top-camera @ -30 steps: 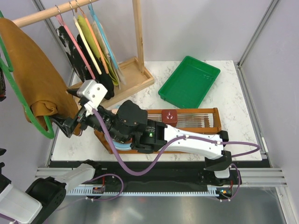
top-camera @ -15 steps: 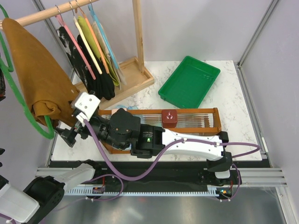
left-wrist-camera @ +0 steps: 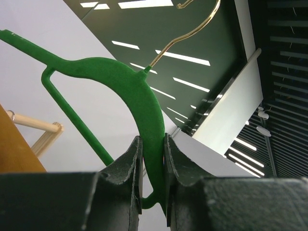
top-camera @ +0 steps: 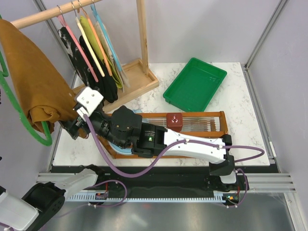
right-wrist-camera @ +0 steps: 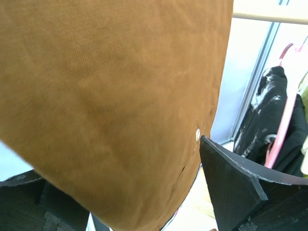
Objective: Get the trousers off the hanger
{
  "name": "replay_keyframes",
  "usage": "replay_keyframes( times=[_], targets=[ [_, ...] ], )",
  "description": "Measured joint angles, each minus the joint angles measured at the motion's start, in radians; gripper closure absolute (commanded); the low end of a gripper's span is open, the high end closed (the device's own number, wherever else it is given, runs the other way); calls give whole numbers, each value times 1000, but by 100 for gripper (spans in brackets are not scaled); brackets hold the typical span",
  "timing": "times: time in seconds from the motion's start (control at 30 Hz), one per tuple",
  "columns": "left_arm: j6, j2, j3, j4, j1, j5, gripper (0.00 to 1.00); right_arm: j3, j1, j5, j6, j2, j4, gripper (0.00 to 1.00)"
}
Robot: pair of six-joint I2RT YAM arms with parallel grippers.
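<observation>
- Up at the far left, the trousers (top-camera: 36,82) hang folded over the hanger (top-camera: 19,118), lifted off the table (top-camera: 240,110) and just beside the wooden rail (top-camera: 53,14).
- The left gripper (left-wrist-camera: 151,163) is clamped on the hanger's green frame. Its two fingers (left-wrist-camera: 127,168) are nearly closed, with only the thin plastic bar between them, just below the gold wire hook (left-wrist-camera: 187,31).
- In the top view the left gripper itself is out of sight past the left edge.
- The right gripper (top-camera: 71,126) reaches across to the lower folded edge of the trousers.
- Its fingers (right-wrist-camera: 231,178) stand wide apart with the rust-brown cloth hanging between them. The right-hand finger's tip touches the cloth near a small pale button (right-wrist-camera: 197,134). I cannot tell whether the other finger presses the fabric.
- The pink hanger (top-camera: 72,36) and the black garment (top-camera: 98,72) hang on the rail, right of the trousers.
- A green tray (top-camera: 195,84) lies on the table's far side, and a slatted wooden crate (top-camera: 202,125) lies partly under the right arm.
</observation>
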Motion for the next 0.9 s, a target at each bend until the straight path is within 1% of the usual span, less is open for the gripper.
replay_keyframes(
  times=[0.13,0.27,0.9],
  targets=[
    [5,-3,-10,4,-3,-1,98,43,0,-9,0,36,0,11],
    [10,-3,-15,4,-11,-3,98,45,0,-15,2,47,3,8],
    [10,-26,-27,7,-31,-28,98,52,-6,-41,55,46,27,6]
  ],
)
